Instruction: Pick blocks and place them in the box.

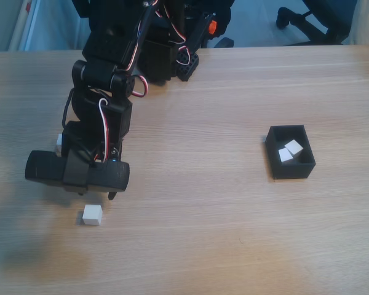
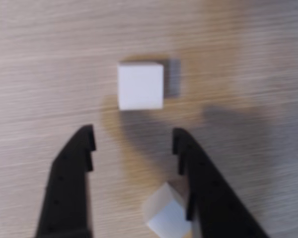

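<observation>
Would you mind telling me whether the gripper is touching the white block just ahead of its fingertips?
Apart: in the wrist view bare table separates the open gripper from the block.

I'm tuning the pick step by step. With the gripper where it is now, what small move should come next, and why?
Probably ease the gripper forward and down over the white block. In the wrist view the jaws stand open and empty, with that block just beyond the fingertips and roughly centred on the gap. A second block lies on the table behind the fingers, off to one side, so closing now would not pinch it.
</observation>
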